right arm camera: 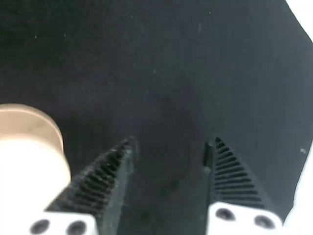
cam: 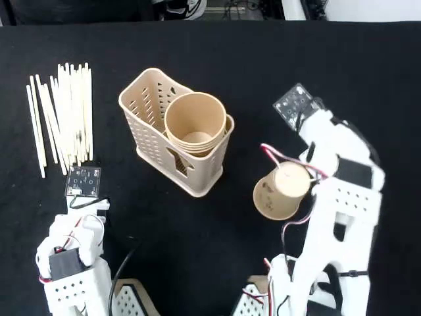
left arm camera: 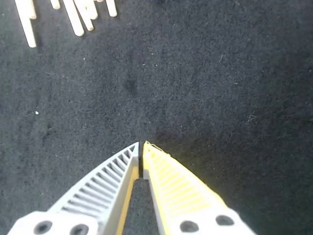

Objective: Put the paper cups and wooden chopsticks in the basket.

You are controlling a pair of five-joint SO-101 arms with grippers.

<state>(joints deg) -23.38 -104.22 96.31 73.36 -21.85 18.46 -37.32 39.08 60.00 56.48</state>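
Basket (cam: 141,82) sits at centre of the high view with a stack of paper cups (cam: 195,122) inside it. Wooden chopsticks (cam: 66,112) lie loose at upper left on the black table (cam: 368,66), and a lone paper cup (cam: 281,191) stands upside down right of centre, apart from the basket. Left gripper (left arm camera: 142,143), at lower left near the chopstick ends, has jaws closed tip to tip on nothing; right gripper (right arm camera: 171,144) has jaws spread wide and empty, with the lone paper cup just beside one finger.

I count one basket (cam: 148,99), one loose paper cup (cam: 281,191), one nested cup stack (cam: 195,122). The chopsticks (cam: 66,112) overlap; I cannot number them.
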